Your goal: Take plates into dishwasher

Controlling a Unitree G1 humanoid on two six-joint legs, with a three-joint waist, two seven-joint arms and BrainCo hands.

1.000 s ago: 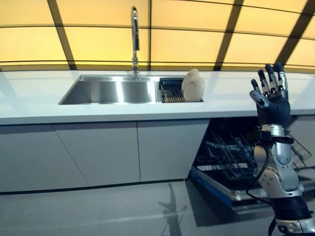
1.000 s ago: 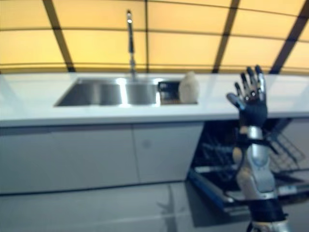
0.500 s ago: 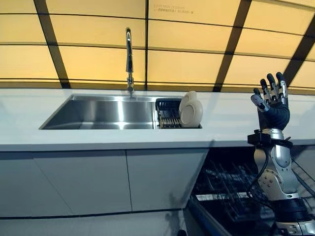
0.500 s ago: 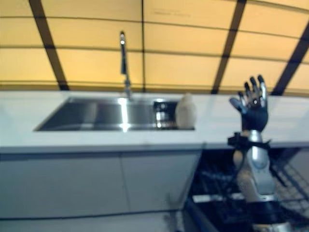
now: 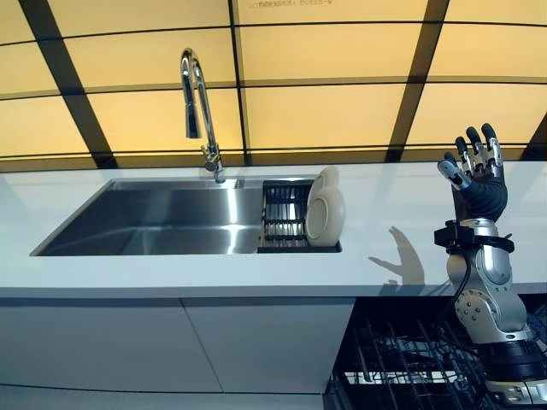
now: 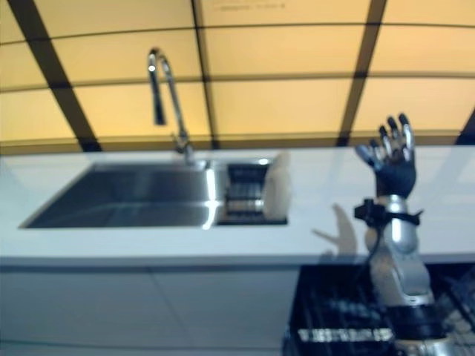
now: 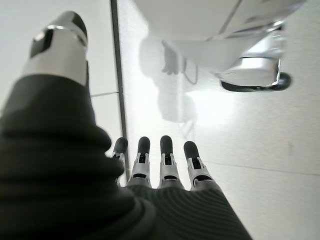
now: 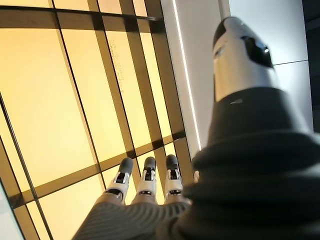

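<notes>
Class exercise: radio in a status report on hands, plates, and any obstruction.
Right hand raised, open, empty. Left hand open, aimed at floor. Plates upright in rack beside sink. No obstruction seen.

The dishwasher (image 5: 410, 367) is cut off by the lower edge, its racks only partly visible under the counter (image 5: 256, 278).

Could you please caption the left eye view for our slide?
Open right hand raised beside the sink, plates racked.

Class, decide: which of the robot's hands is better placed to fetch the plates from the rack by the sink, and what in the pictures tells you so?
The right hand, probably. It is raised above the counter with fingers straight, right of the plates in the rack. The left hand points at the floor, holding nothing.
</notes>
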